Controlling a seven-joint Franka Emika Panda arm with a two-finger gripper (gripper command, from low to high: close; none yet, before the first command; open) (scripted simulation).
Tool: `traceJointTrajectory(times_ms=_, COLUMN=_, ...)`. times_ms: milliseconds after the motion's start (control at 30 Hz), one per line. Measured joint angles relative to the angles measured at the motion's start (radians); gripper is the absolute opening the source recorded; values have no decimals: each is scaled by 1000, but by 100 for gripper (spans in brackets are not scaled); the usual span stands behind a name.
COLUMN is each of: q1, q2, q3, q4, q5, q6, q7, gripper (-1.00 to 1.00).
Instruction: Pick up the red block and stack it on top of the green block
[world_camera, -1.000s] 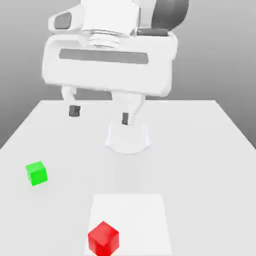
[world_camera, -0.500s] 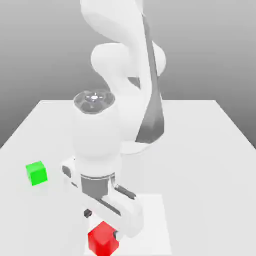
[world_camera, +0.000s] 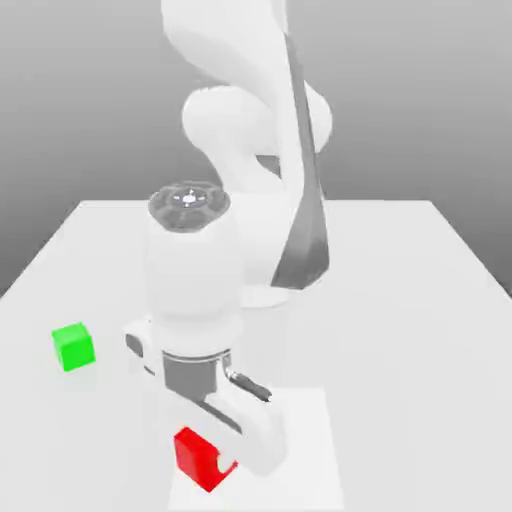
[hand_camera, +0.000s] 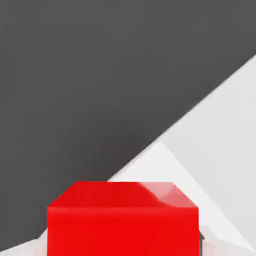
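Observation:
The red block (world_camera: 194, 456) is near the front edge of the white table (world_camera: 400, 300), tucked under the white hand. My gripper (world_camera: 212, 460) is reaching down from above and is shut on it, one side of the cube covered by the hand's body. In the hand view the red block (hand_camera: 122, 220) sits close up between the jaws. The green block (world_camera: 73, 346) rests on the table at the exterior view's left, well apart from the gripper.
The arm's white base (world_camera: 262, 290) stands at the middle of the table behind the hand. A lighter square patch (world_camera: 305, 440) marks the table surface under and beside the red block.
The arm swung down from high above the table to the red block. Its jaws then went from open to shut on the block, which has shifted slightly. The green block has not moved.

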Motion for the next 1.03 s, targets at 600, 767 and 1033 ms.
traceJointTrajectory(times_ms=600, q1=-383, q2=-315, q3=-283, q4=-302, q5=-42, q6=-9, q7=895, gripper=-100)
traceJointTrajectory(times_ms=767, q1=-449, q2=-297, q3=-319, q4=-351, q5=-14, q6=61, q7=1021, gripper=-100)
traceJointTrajectory(times_ms=1033, q1=-456, q2=-131, q3=-283, q4=-347, q5=115, q6=218, q7=937, gripper=100)
